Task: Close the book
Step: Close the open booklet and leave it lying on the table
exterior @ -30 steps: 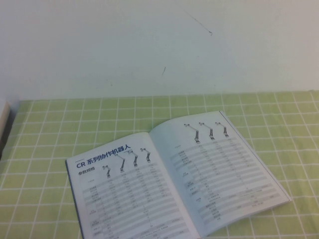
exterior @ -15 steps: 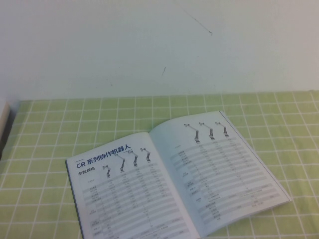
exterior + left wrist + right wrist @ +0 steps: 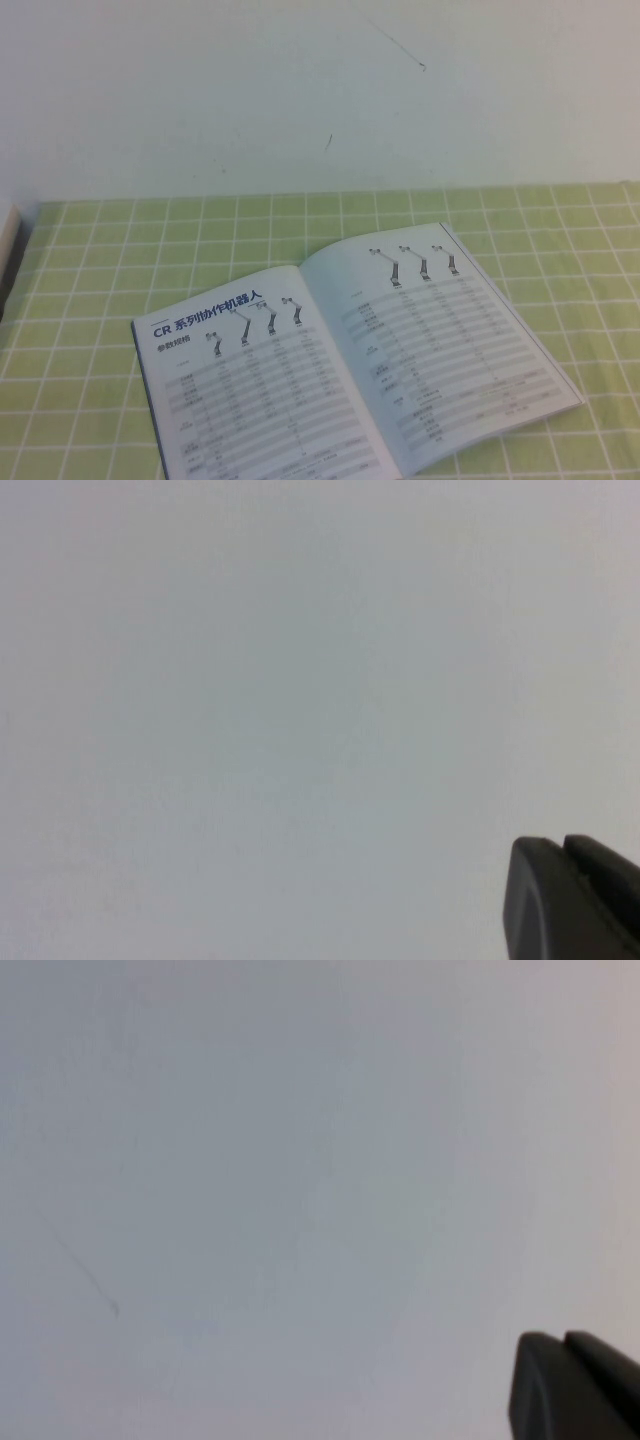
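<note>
Finds book [image 3: 350, 360] open (pages up) on green-checked surface [image 3: 100, 250], lower centre. Glimpses left end effector [image 3: 575, 900] and right end effector [image 3: 575, 1385] at lower right of their wrist views; cannot tell whether clenched or released.

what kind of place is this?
Probably a lab test table: checked green tablecloth, bare white wall, open book of robot specs. The left gripper and right gripper face the wall.

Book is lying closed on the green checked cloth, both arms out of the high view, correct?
No: the high view shows the book lying open on the cloth. Left gripper and right gripper appear only in their wrist views, facing the wall.
</note>
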Motion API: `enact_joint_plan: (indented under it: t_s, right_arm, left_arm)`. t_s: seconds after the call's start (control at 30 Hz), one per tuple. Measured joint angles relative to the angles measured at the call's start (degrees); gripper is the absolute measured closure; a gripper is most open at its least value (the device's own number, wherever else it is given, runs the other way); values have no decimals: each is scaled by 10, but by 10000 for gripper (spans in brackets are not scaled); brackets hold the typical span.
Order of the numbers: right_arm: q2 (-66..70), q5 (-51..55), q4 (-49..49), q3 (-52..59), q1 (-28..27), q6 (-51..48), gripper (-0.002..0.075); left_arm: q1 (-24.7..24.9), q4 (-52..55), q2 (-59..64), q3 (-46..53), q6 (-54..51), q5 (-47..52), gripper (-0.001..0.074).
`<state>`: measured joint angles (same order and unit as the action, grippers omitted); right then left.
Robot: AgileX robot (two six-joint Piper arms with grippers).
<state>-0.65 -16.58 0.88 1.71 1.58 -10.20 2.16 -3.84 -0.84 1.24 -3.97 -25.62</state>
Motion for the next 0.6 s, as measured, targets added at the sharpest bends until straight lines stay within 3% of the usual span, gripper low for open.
enact_joint_plan:
  t_s: [0.13,0.37,0.43,0.6]
  right_arm:
    - [0,-75,0,0,0,1,729]
    - [0,-69,36,-1,0,-11,729]
    - [0,-25,37,-11,0,-11,729]
    - [3,114,40,-109,0,-11,729]
  left_arm:
    - [0,0,0,0,0,-73,738]
    - [0,-2,0,0,0,-95,738]
    - [0,6,0,-4,0,-66,738]
    - [0,22,0,-90,0,120,738]
